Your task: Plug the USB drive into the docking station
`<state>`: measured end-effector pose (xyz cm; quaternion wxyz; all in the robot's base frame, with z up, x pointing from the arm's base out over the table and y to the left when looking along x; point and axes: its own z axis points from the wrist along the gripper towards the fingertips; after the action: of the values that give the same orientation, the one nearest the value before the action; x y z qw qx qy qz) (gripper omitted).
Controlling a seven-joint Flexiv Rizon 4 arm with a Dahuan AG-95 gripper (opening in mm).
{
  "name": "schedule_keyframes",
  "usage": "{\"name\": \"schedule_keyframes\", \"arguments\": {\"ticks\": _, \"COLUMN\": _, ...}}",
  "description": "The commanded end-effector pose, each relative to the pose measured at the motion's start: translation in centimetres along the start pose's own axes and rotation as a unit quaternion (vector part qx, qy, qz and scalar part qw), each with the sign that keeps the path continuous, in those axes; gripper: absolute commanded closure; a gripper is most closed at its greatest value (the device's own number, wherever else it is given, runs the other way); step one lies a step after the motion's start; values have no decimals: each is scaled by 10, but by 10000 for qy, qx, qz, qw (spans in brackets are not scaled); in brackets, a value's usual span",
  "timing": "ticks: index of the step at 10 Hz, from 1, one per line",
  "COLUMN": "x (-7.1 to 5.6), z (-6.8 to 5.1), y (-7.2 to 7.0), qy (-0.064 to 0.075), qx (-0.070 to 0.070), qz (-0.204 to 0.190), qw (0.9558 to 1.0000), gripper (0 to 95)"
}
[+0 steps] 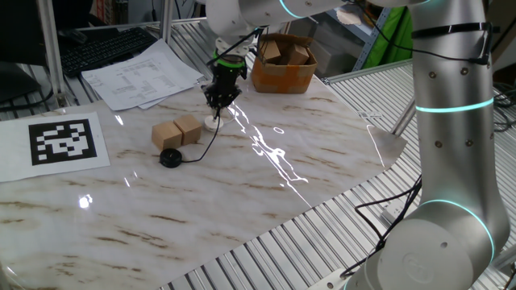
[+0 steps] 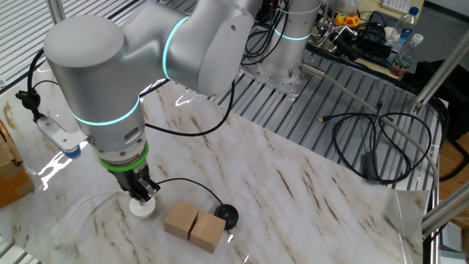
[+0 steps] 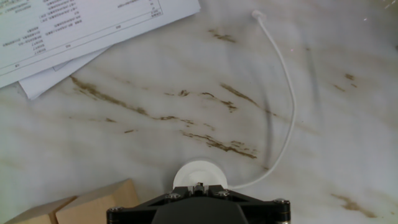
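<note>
The docking station is a small white round disc [image 3: 198, 173] on the marble table, with a thin white cable running from it. It also shows in one fixed view [image 1: 212, 123] and in the other fixed view [image 2: 143, 209]. My gripper [image 3: 199, 186] stands right over the disc, shut on the USB drive [image 3: 199, 185], a tiny dark plug between the fingertips at the disc's near edge. The gripper shows in both fixed views [image 1: 219, 103] [image 2: 143, 193]. The plug's thin black cable leads to a flat black puck [image 1: 170, 158] [image 2: 226, 215] beside two wooden cubes.
Two tan wooden cubes [image 1: 177, 131] [image 2: 194, 226] sit just by the disc, both showing in the hand view [image 3: 99, 199]. A brown cardboard box [image 1: 283, 66] stands behind. Printed papers [image 3: 74, 31] lie at the far left. A marker sheet [image 1: 56, 143] lies left.
</note>
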<state>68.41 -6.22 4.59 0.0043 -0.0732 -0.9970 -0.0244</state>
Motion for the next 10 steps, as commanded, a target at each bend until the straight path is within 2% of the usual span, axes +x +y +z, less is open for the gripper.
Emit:
{"name": "schedule_keyframes", "arguments": {"ticks": 1, "x": 1, "z": 0, "y": -1, "qy": 1, "qx": -2, "qz": -1, "qw": 10000, "gripper": 950}}
{"name": "schedule_keyframes", "arguments": {"ticks": 10, "x": 1, "z": 3, "y": -1, "qy": 14, "qx": -52, "qz": 38, "qw": 10000, "gripper": 950}}
